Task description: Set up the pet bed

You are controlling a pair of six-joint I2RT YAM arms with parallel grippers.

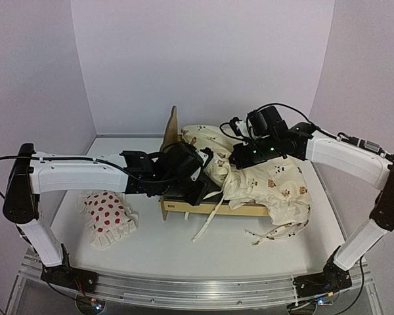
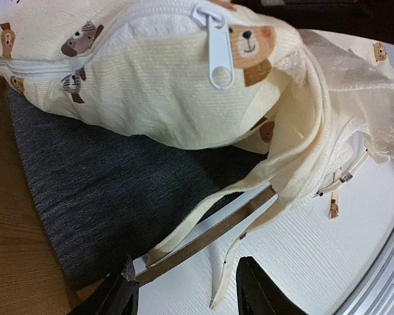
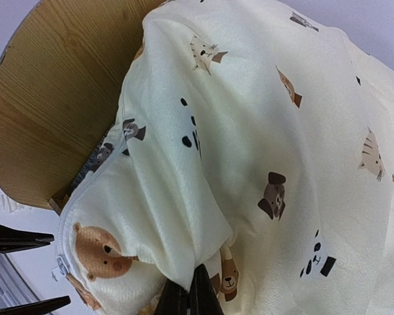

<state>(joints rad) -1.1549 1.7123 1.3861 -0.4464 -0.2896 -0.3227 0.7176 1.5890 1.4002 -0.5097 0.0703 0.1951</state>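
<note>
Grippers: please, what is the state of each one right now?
Left gripper: open, holding nothing.
Right gripper: shut, pinching a fold of the quilt.

– What colour was the quilt [image 1: 269, 184]?
– Cream, printed with small brown bears, dogs, cats and black-and-white pandas. Its zip [image 2: 220, 49] was white.
– The pillow [image 1: 108, 216]?
– White with red dots.
– And the bed [image 3: 52, 98]?
– Pale wood, with a dark grey base [image 2: 118, 190].
</note>
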